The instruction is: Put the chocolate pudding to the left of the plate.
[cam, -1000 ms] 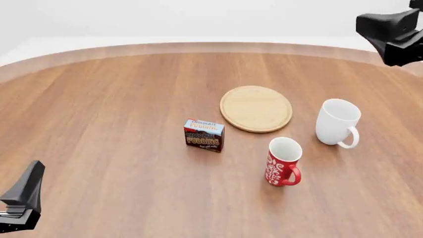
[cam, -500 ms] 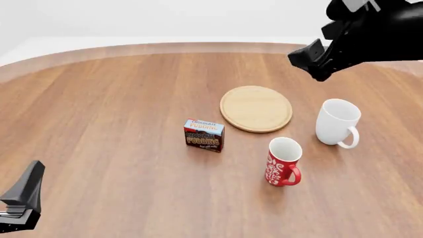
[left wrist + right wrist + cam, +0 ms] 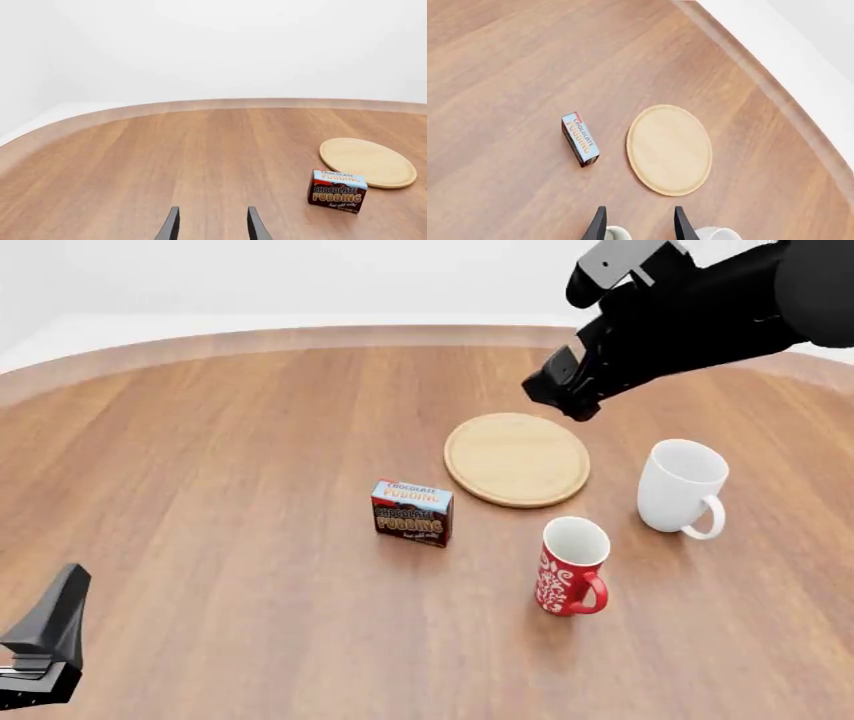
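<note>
Brown wooden table (image 3: 227, 440) fills the front view, curving into a plain white backdrop. At far left, the left gripper (image 3: 212, 226) is cut off by the frame's lower corner; its wrist view shows two dark fingertips spread apart, grasping nothing. Toward the middle stands the pudding (image 3: 411, 512), upright, just left of and nearer than the plate (image 3: 517, 459), not touching it. Above the plate's far edge hangs the right gripper (image 3: 639, 224), released and empty. Further right stand a red mug (image 3: 573, 566) and a white mug (image 3: 682, 487).
</note>
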